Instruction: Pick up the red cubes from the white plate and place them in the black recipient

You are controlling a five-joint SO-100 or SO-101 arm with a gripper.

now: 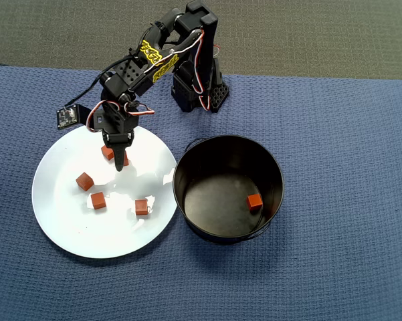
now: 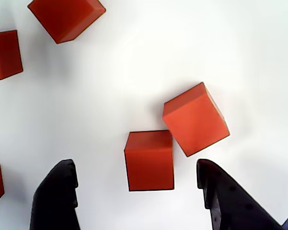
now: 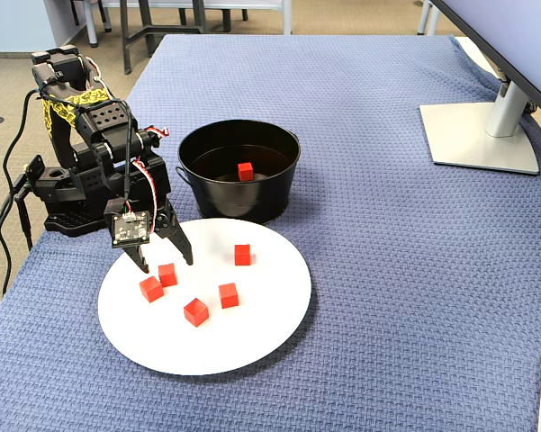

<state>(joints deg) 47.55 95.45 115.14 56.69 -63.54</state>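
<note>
Several red cubes lie on the white plate (image 1: 73,227) (image 3: 252,342). My gripper (image 1: 117,157) (image 3: 165,258) (image 2: 134,163) hangs open just above the plate's far left part, as the fixed view shows it. In the wrist view one red cube (image 2: 149,160) sits between the two black fingers (image 2: 57,196), nearer the right one, untouched. A second cube (image 2: 195,119) rests against its corner. Other cubes (image 1: 84,181) (image 1: 97,200) (image 1: 141,207) lie apart on the plate. The black recipient (image 1: 214,200) (image 3: 238,202) stands beside the plate with one red cube (image 1: 255,201) (image 3: 245,171) inside.
A blue woven cloth (image 1: 348,167) covers the table. The arm's base (image 1: 201,93) stands behind the plate and pot, with cables (image 3: 0,243) hanging at the table's left edge. A monitor stand (image 3: 482,135) sits at the far right.
</note>
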